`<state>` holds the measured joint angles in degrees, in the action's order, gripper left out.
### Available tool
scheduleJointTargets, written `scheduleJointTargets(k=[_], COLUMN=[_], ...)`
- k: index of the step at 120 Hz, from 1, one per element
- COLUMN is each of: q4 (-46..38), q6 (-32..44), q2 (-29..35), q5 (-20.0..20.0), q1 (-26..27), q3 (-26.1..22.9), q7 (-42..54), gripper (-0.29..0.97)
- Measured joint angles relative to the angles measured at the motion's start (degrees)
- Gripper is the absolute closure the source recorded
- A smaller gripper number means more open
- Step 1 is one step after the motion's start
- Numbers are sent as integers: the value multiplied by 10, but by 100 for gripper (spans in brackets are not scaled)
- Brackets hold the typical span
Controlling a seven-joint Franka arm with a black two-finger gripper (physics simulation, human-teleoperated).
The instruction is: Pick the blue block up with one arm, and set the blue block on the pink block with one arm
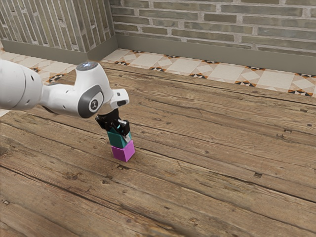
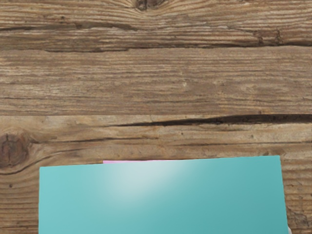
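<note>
Two fingers pinch the blue block atop the pink block, arm angled downward

Blue block: broad teal face, large and close under my hand, with a pale glare patch on it. A thin strip of the pink block shows just past its far edge. Beyond both lies the wooden tabletop, its planks marked with knots and one long dark crack.

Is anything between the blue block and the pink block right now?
Nothing visible. The blue block, held in the gripper, stands right over the pink block with no gap showing between them.
</note>
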<state>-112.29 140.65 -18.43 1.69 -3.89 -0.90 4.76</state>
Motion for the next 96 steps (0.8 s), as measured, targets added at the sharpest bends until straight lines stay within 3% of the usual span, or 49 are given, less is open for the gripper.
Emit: scheduleJointTargets(k=[22, 29, 55, 96], q4=[1, 1, 3, 3], q6=[1, 1, -1, -21], q2=[-2, -2, -2, 55], q5=[1, 6, 20, 23], q1=[0, 0, -1, 0], q3=[0, 0, -1, 0], q7=[-3, 0, 19, 39], gripper=[39, 28, 13, 3])
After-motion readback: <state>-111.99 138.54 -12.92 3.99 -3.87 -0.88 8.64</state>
